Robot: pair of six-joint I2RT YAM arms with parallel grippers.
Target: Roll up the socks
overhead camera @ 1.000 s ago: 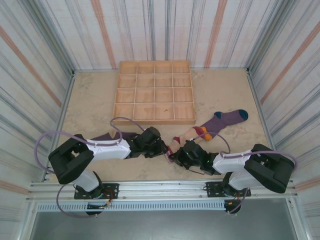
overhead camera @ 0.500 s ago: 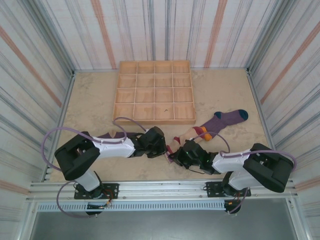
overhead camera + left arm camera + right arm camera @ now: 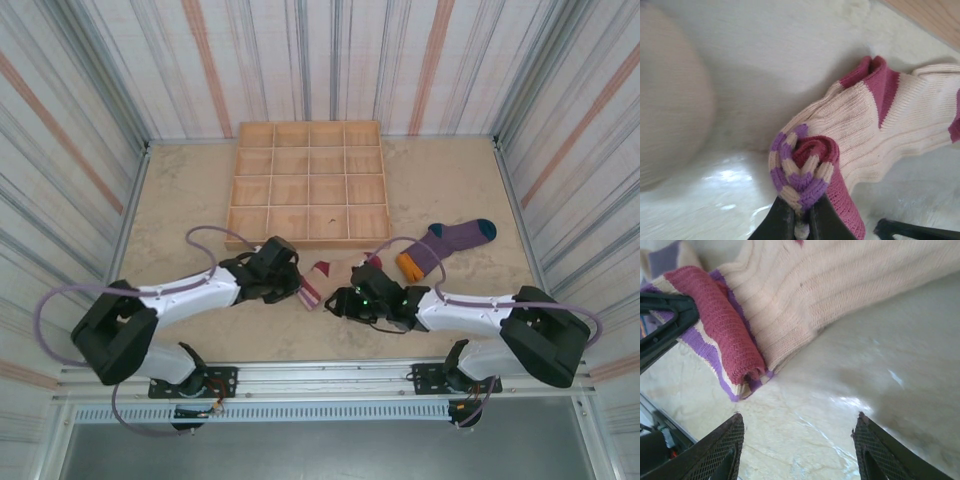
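The cream sock (image 3: 321,269) (image 3: 860,115) lies in front of the tray, its maroon-and-purple striped cuff (image 3: 805,170) (image 3: 722,335) curled into a small roll. My left gripper (image 3: 301,289) (image 3: 796,220) is shut on that rolled cuff. My right gripper (image 3: 336,300) (image 3: 800,440) stands open just to the right of the roll, over bare table, with nothing between its fingers. The purple sock with teal toe and orange cuff (image 3: 452,240) lies flat at the right. A blurred beige shape (image 3: 670,100) sits at the left of the left wrist view.
A wooden tray (image 3: 310,185) of several compartments stands at the back middle, just behind the cream sock. Striped walls close the table on three sides. The left gripper's dark finger (image 3: 665,320) reaches into the right wrist view.
My left gripper closed on the striped cuff and drew the cream sock leftward. My right gripper opened and let the sock go. The purple sock's orange cuff is now uncovered.
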